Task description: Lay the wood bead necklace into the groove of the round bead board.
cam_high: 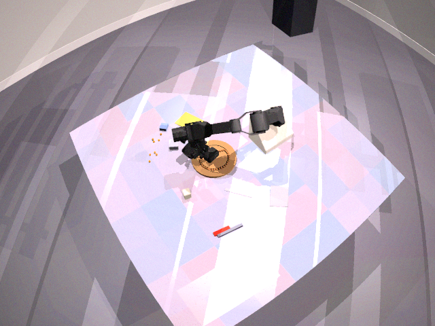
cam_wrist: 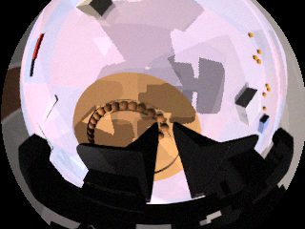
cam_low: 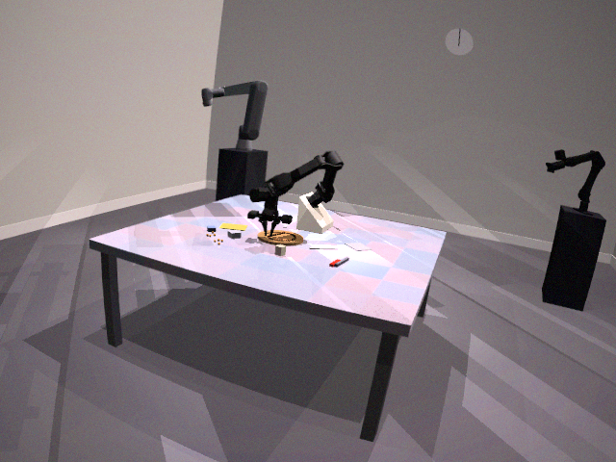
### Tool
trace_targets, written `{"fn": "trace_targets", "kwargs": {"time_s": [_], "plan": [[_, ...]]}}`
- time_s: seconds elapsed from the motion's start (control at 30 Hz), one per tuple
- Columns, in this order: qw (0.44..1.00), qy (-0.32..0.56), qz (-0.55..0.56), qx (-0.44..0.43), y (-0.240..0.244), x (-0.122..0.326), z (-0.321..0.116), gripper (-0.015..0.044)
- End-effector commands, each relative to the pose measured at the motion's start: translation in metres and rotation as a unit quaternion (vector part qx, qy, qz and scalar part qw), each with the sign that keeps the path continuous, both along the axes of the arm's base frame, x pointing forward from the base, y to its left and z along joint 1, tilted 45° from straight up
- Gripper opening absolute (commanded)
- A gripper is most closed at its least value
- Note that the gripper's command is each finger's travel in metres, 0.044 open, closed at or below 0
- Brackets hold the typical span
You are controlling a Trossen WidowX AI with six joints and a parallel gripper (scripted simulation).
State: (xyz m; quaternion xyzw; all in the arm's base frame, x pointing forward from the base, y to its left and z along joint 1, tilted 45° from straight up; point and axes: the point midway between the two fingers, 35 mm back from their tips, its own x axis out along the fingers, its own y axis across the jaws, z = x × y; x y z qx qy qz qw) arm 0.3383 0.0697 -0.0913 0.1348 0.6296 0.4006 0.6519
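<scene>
The round bead board (cam_high: 214,174) (cam_wrist: 135,81) lies flat under my arm. The brown wood bead necklace (cam_high: 213,170) (cam_wrist: 124,105) lies on it. In the wrist view its beads follow the left and upper arc of the groove, then turn inward near the fingertips; the groove's right arc shows bare, and the lower left is hidden by a finger. My gripper (cam_low: 269,235) (cam_wrist: 166,126) is low at the board's edge area, fingers a narrow gap apart. A couple of beads show in the gap beside the left finger, clear of the right finger. No bead looks pinched.
A grey block (cam_high: 173,145) (cam_wrist: 246,105), a blue block (cam_high: 163,127) (cam_low: 211,228), a yellow sheet (cam_high: 187,118) (cam_low: 233,226) and several loose orange beads lie beyond the board. A cream cube (cam_high: 186,193) (cam_low: 280,249) and a red and grey marker pair (cam_high: 227,229) lie on the near side.
</scene>
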Motion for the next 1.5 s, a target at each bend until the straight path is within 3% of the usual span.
{"fn": "trace_targets", "kwargs": {"time_s": [0.0, 1.47], "plan": [[1.000, 0.000, 0.000, 0.000, -0.0001, 0.0002, 0.0002, 0.0000], [1.000, 0.004, -0.001, 0.002, -0.0040, -0.0008, 0.0043, 0.0000]]}}
